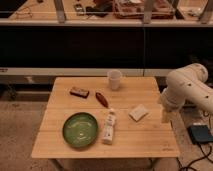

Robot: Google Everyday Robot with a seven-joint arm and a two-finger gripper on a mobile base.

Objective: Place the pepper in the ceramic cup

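The pepper (pixel 101 99), small and dark red-brown, lies on the wooden table (pixel 75 145) near its middle. The off-white ceramic cup (pixel 114 80) stands upright near the table's back edge, just right and behind the pepper. My gripper (pixel 165 115) hangs from the white arm (pixel 187 90) at the table's right edge, well right of the pepper and the cup, holding nothing that I can see.
A flat dark brown block (pixel 79 92) lies left of the pepper. A green plate (pixel 80 130) sits at the front left, a white tube-like bottle (pixel 108 127) lies beside it, and a pale sponge-like pad (pixel 138 112) lies to the right. A dark counter (pixel 100 45) stands behind the table.
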